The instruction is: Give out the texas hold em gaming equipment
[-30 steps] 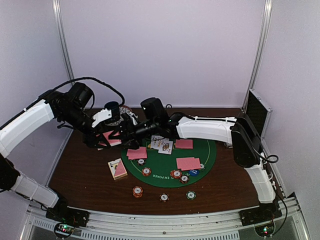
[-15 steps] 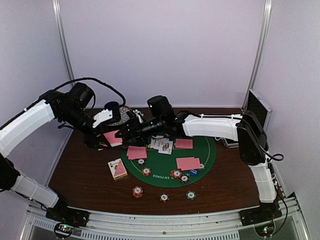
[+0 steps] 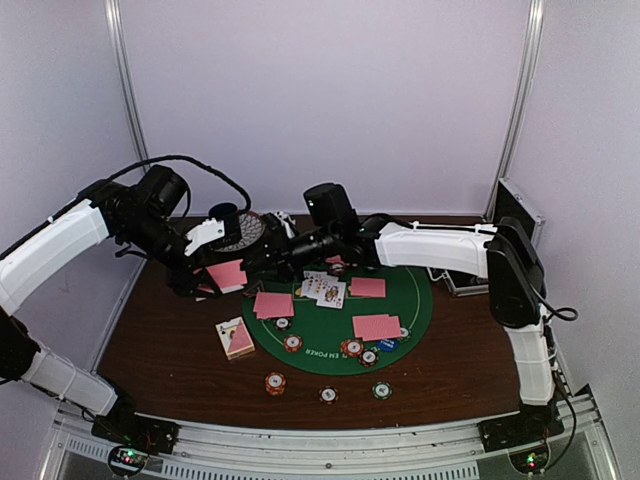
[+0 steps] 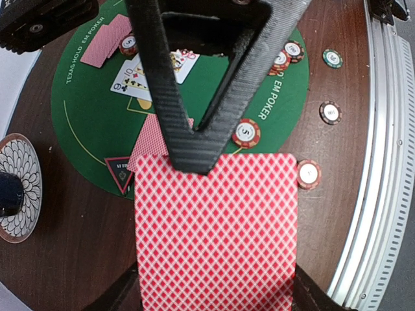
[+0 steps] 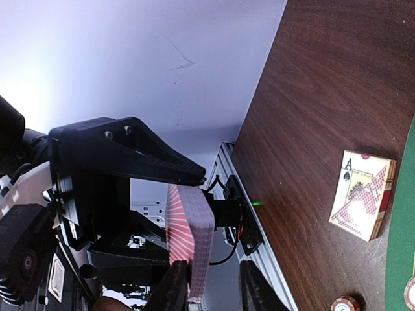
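Note:
My left gripper (image 3: 215,280) is shut on a deck of pink-backed cards (image 3: 228,274) and holds it above the table's left side. In the left wrist view the deck (image 4: 217,233) fills the lower frame under the gripper (image 4: 194,172). My right gripper (image 3: 265,262) is closing just right of the deck. In the right wrist view its fingers (image 5: 213,288) straddle the deck's end (image 5: 191,236). On the green mat (image 3: 415,300) lie face-down pairs of cards (image 3: 273,305) (image 3: 376,326) (image 3: 367,287), face-up cards (image 3: 323,288), chips (image 3: 292,343) (image 3: 351,348), a blue button (image 3: 388,344) and a triangular marker (image 4: 122,173).
Three chips (image 3: 275,383) (image 3: 328,395) (image 3: 381,390) lie on the wood near the front edge. A card box (image 3: 235,337) lies left of the mat. The dark cup (image 3: 224,214) on its saucer (image 3: 247,230) stands at the back. The metal case (image 3: 510,225) stands open at the right.
My right arm has drawn back to the right, away from the left gripper. The left gripper and its deck have stayed almost still.

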